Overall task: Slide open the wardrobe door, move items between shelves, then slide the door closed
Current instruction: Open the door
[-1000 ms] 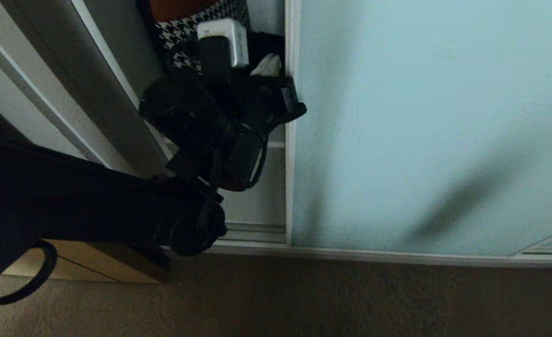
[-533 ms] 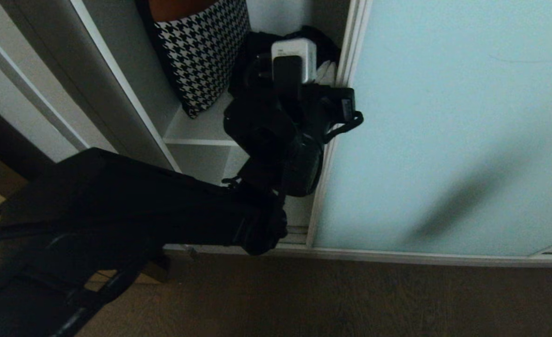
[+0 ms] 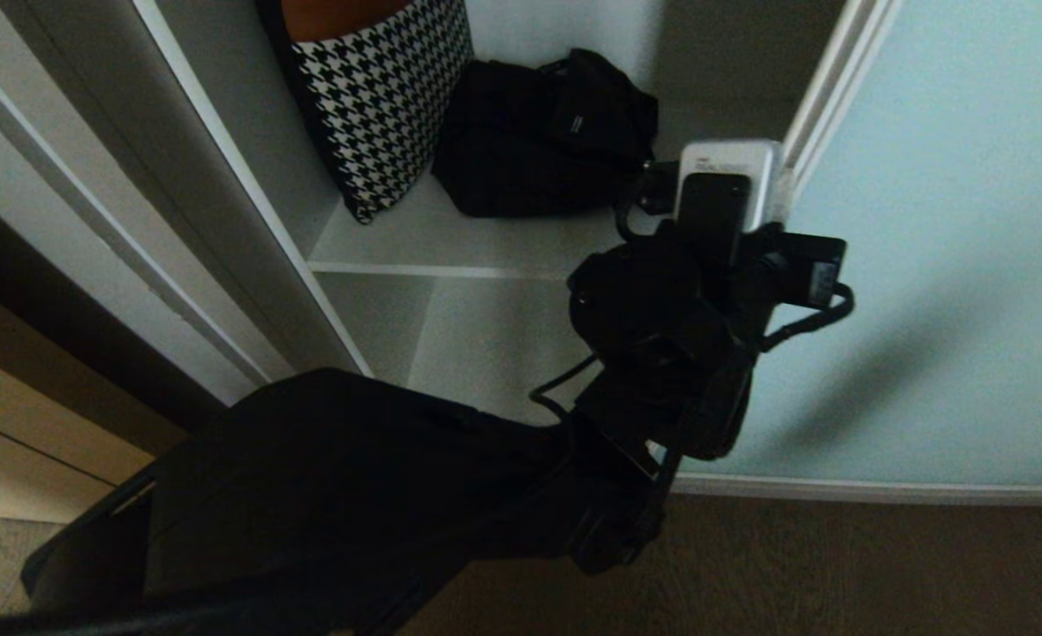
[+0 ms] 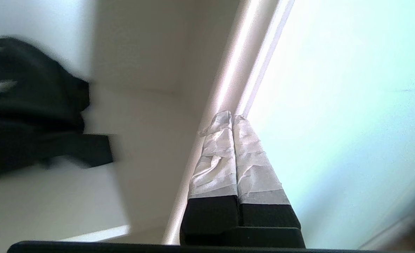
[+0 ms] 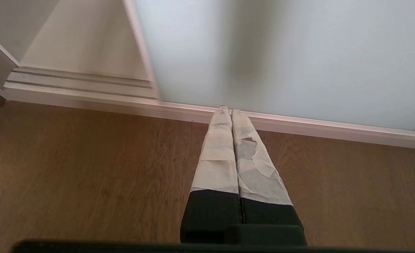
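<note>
The sliding wardrobe door [image 3: 954, 221] of frosted teal glass stands partly open, its silver frame edge [image 3: 826, 97] at the upper right. My left gripper [image 3: 782, 201] is shut with nothing held, and its taped fingertips press against that frame edge [image 4: 228, 80]; the wrist view shows the gripper [image 4: 232, 114] beside the glass [image 4: 334, 105]. Inside, a black fabric bag [image 3: 543, 132] and a houndstooth piece [image 3: 380, 97] sit on a grey shelf [image 3: 450, 243]. The bag [image 4: 24, 116] lies well clear of the gripper. My right gripper [image 5: 227, 109] hangs shut over the floor, empty.
A lower grey shelf [image 3: 486, 344] shows below the first. The wardrobe's side wall [image 3: 221, 177] and a tan wooden panel [image 3: 35, 424] stand at the left. Brown wooden floor [image 3: 839, 565] runs along the door's bottom rail [image 5: 299, 123] and track [image 5: 81, 79].
The door has slid to the right with my left gripper against its frame edge. The opening has widened, uncovering the black bag and more of both shelves.
</note>
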Motion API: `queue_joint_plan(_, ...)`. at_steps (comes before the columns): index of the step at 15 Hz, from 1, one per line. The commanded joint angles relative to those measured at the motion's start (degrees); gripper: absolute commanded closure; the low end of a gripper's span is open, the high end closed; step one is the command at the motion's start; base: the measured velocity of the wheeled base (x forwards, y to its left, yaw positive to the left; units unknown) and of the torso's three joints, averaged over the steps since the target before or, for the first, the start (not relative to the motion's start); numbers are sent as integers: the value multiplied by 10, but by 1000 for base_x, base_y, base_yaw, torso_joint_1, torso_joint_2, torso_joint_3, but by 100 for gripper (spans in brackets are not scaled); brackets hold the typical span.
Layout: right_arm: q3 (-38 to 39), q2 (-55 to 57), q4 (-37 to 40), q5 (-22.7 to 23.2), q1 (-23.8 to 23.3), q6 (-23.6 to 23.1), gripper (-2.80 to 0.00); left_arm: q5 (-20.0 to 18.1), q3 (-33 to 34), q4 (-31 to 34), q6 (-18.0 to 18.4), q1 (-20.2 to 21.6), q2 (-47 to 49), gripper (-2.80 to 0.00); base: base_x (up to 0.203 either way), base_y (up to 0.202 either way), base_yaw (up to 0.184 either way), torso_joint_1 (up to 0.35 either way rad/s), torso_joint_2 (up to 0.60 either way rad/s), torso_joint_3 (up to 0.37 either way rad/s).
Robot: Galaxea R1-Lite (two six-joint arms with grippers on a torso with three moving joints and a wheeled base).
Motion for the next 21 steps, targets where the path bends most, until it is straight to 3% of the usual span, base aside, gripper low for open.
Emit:
queue_joint_plan(1,1,-1,0,1,0,0,0,12,4,-9,8,-2,-17,0,0,0,0,0,0,0)
queue_joint_plan(3,1,-1,0,1,0,0,0,22,24,-9,16,12,-66,0,0,0,0,0,0,0)
queue_joint_plan(5,1,-1,0,0,0,0,0,29,67,-3,20,61,-135,0,0,0,0,0,0,0)
queue_joint_plan(9,1,-1,0,1,0,0,0,37,237,13,37,258,-278,0,0,0,0,0,0,0)
queue_joint_plan(14,1,-1,0,1,0,0,0,31,495,12,56,427,-516,0,0,0,0,0,0,0)
queue_joint_plan(18,1,-1,-1,1,0,0,0,32,723,23,44,482,-720,0,0,0,0,0,0,0)
queue_joint_plan(21,1,-1,0,1,0,0,0,32,821,80,20,494,-852,0,0,0,0,0,0,0)
